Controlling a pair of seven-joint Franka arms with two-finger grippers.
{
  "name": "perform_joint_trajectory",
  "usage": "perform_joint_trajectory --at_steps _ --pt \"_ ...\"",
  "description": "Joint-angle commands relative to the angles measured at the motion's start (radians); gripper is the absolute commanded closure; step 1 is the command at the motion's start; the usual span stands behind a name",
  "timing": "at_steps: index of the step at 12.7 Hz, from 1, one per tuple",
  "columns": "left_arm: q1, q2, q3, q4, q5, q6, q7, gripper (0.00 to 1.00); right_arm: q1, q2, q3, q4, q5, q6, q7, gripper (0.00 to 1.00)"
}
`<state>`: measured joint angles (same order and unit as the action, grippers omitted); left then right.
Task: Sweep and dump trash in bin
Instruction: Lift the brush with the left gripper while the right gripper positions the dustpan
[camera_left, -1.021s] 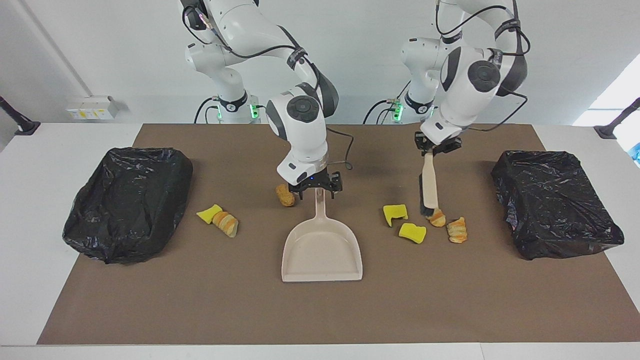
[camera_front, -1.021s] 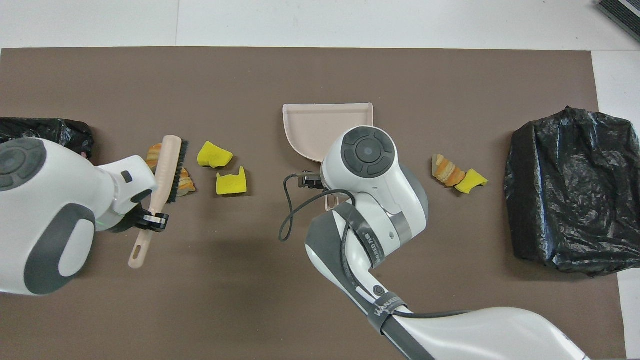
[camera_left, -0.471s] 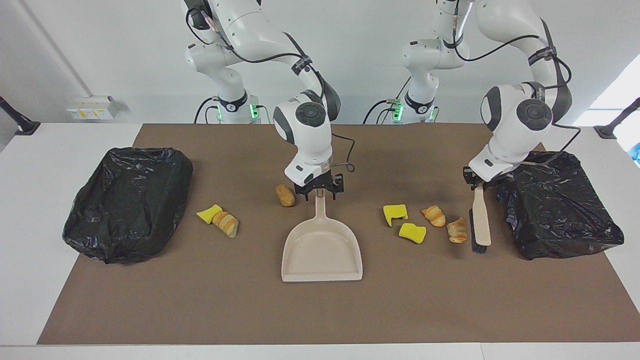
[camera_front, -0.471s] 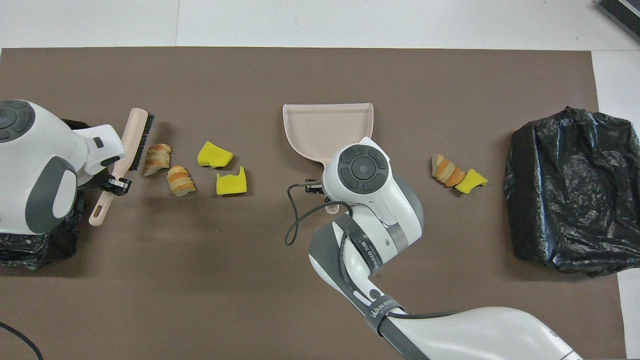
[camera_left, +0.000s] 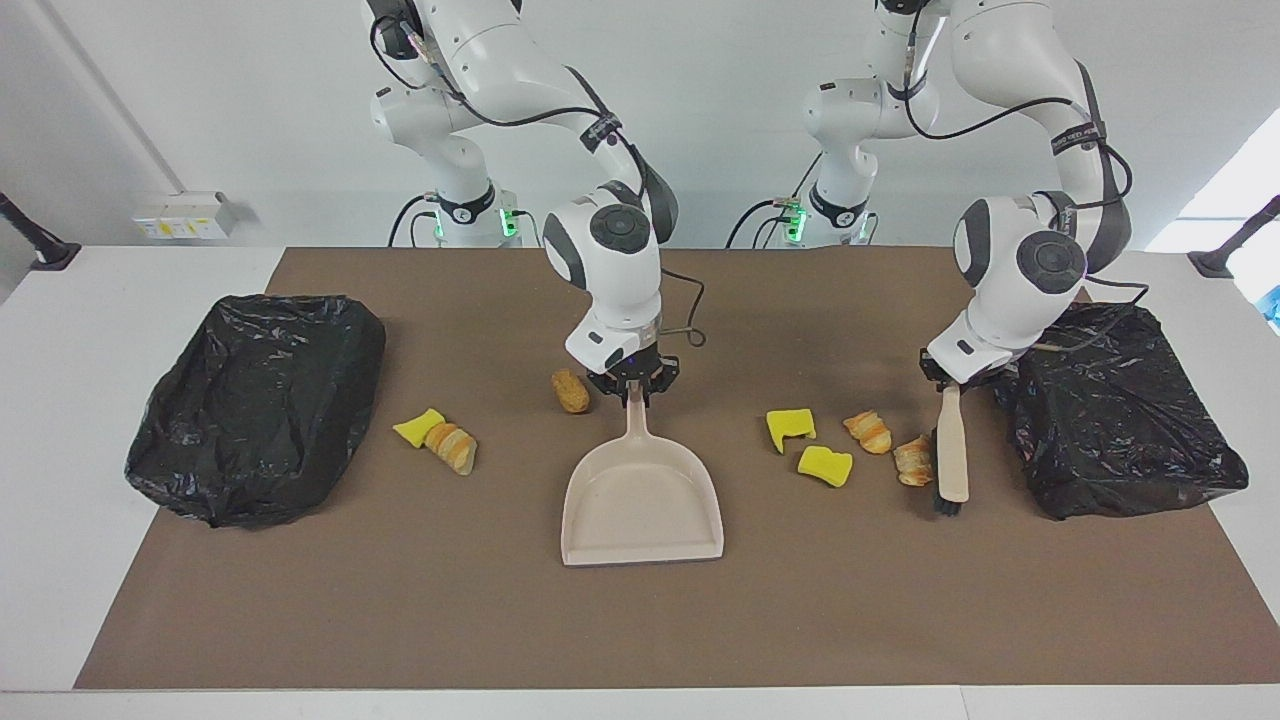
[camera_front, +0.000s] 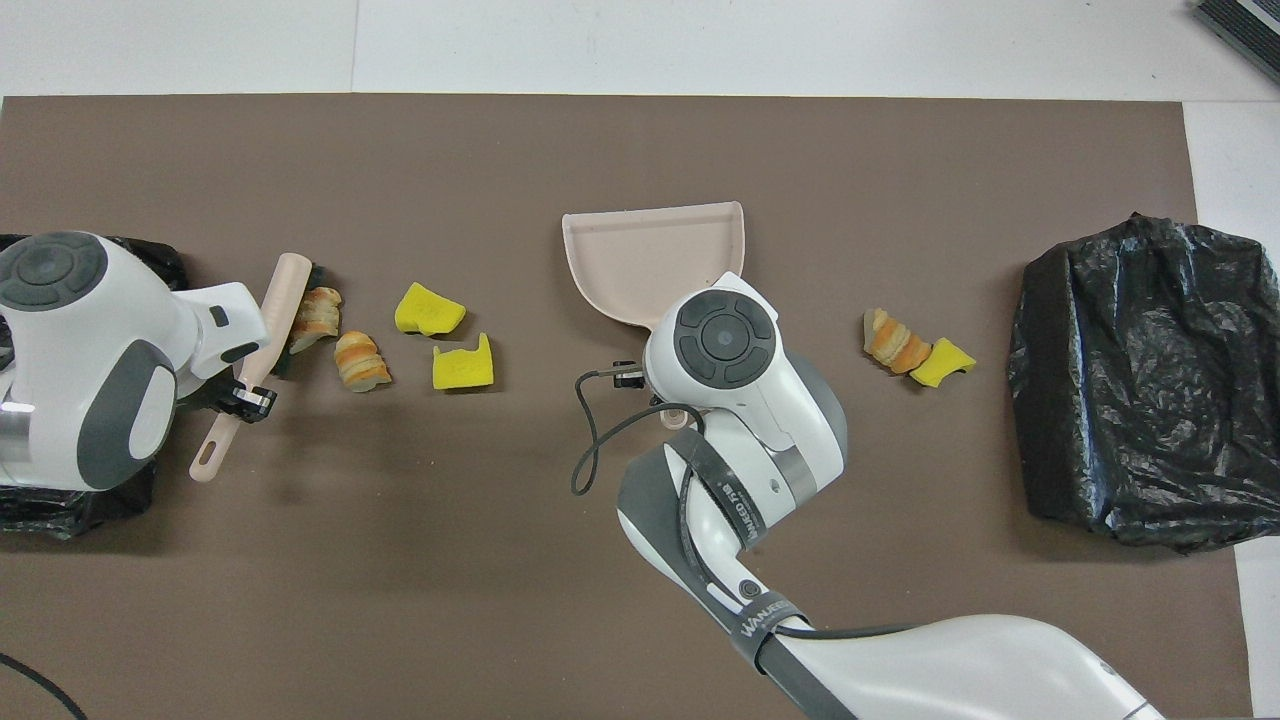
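Observation:
The beige dustpan (camera_left: 642, 500) lies flat mid-table, and my right gripper (camera_left: 634, 388) is shut on its handle. My left gripper (camera_left: 948, 378) is shut on the brush (camera_left: 951, 455), whose bristles touch a croissant (camera_left: 912, 460) of the trash. Beside that croissant lie another croissant (camera_left: 868, 431) and two yellow sponge chunks (camera_left: 790, 428) (camera_left: 826, 466), toward the dustpan. A bread roll (camera_left: 571, 391) sits next to the dustpan handle. A sponge (camera_front: 948, 362) and a croissant (camera_front: 892, 341) lie toward the right arm's end. The brush (camera_front: 272, 322) stands beside the black-bagged bin (camera_left: 1120, 410).
A second black-bagged bin (camera_left: 258, 400) stands at the right arm's end of the brown mat (camera_left: 640, 620). A loose cable (camera_front: 590, 440) hangs from the right arm's wrist near the dustpan handle.
The left arm carried the brush off the croissants toward its bin, then set the bristles against the outer croissant. The right gripper closed on the dustpan handle; the pan shifted slightly.

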<state>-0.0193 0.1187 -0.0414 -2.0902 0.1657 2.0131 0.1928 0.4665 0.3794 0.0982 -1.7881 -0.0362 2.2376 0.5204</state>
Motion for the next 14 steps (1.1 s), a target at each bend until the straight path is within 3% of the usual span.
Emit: perform_joint_trajectory --at_steps 1,8,11,14 --pt "-0.029 -0.086 -0.009 -0.105 0.011 -0.003 -0.009 1.0 -0.016 -0.059 0.009 -0.004 0.004 -0.056 -0.118 1.0" --pt "-0.258 -0.108 -0.009 -0.094 -0.127 -0.103 -0.344 1.0 -0.063 -0.114 0.008 -0.004 0.005 -0.196 -0.829 1.0" --pt "-0.208 -0.091 -0.002 -0.033 -0.135 -0.108 -0.436 1.0 -0.084 -0.123 0.008 -0.008 0.004 -0.263 -1.104 1.0" --pt "-0.13 -0.082 -0.002 -0.043 -0.156 -0.065 -0.539 1.0 -0.106 -0.134 0.005 -0.034 -0.016 -0.296 -1.35 1.0"
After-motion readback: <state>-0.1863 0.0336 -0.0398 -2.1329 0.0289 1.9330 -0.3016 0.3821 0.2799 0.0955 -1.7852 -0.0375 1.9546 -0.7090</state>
